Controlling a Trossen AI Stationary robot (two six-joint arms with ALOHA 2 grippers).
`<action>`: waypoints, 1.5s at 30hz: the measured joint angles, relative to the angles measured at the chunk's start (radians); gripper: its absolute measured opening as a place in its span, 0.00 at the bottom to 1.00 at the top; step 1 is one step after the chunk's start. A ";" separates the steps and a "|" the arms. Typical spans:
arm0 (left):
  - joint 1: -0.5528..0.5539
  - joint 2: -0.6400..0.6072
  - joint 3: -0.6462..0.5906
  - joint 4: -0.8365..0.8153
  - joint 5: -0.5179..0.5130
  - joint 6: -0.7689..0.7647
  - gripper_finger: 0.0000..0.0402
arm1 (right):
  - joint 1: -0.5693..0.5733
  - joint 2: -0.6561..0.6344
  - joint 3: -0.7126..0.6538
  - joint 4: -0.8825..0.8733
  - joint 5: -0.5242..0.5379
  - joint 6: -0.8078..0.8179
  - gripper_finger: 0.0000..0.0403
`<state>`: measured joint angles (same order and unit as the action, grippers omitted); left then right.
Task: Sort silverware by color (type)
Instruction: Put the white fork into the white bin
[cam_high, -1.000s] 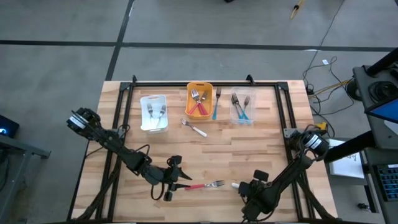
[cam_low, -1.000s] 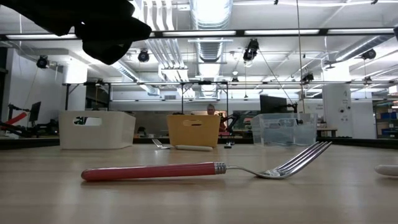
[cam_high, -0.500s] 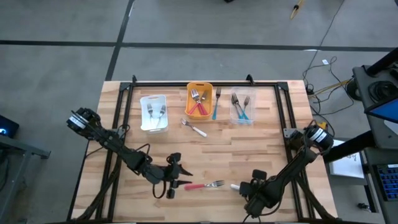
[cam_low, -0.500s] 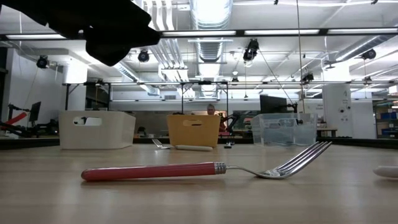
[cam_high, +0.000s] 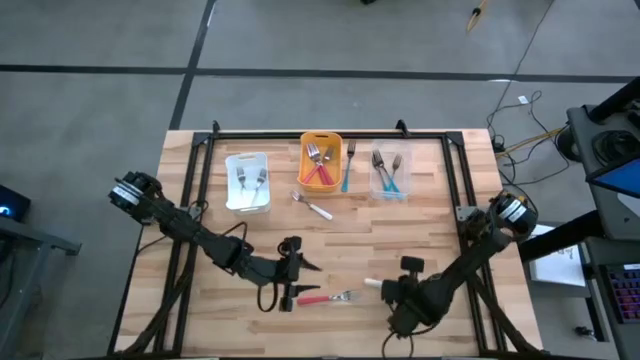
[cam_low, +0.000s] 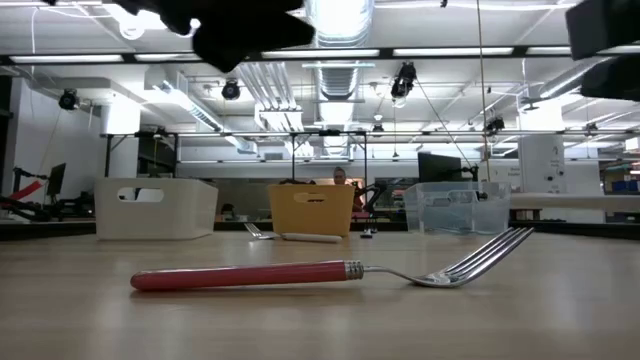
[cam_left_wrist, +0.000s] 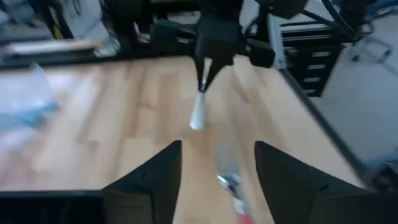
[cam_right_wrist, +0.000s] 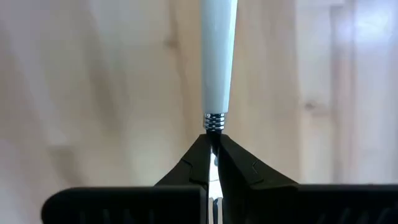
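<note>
A red-handled fork lies flat on the table near its front edge, and also shows in the low view. My left gripper is open and empty well above the fork's handle end; the fork's head shows between its fingers. My right gripper is to the right of the fork and shut on a white-handled utensil. Its white handle points toward the table's left. My right gripper pinches the utensil's metal neck between its two fingertips, just behind the ringed collar of the handle. The fingers come from the table's right and lie along the utensil. The handle sticks out beyond the fingertips, slanting down, clear of the table.
At the back stand a white bin, an orange bin and a clear bin, each holding forks. A blue-handled fork lies between the orange and clear bins. Another white-handled utensil lies in front of the orange bin.
My right gripper has risen and gone a little toward the table's left, lifting the white-handled utensil off the table. My left gripper has gone toward the table's right, over the red fork's handle end. The red fork has stayed where it was.
</note>
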<state>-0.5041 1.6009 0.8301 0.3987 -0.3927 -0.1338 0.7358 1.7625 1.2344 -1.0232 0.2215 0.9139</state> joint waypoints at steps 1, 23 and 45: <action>0.012 0.000 0.011 -0.009 0.000 0.033 0.47 | -0.012 -0.006 -0.002 -0.012 -0.004 -0.030 0.02; 0.250 0.130 0.039 0.026 0.228 0.166 0.54 | -0.303 -0.057 0.156 -0.012 0.172 -0.592 0.02; 0.289 0.144 0.060 0.057 0.197 0.071 0.24 | -0.412 -0.057 0.244 -0.015 0.190 -0.969 0.02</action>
<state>-0.2156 1.7451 0.8902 0.4561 -0.1956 -0.0630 0.3241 1.7058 1.4784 -1.0378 0.4114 -0.0553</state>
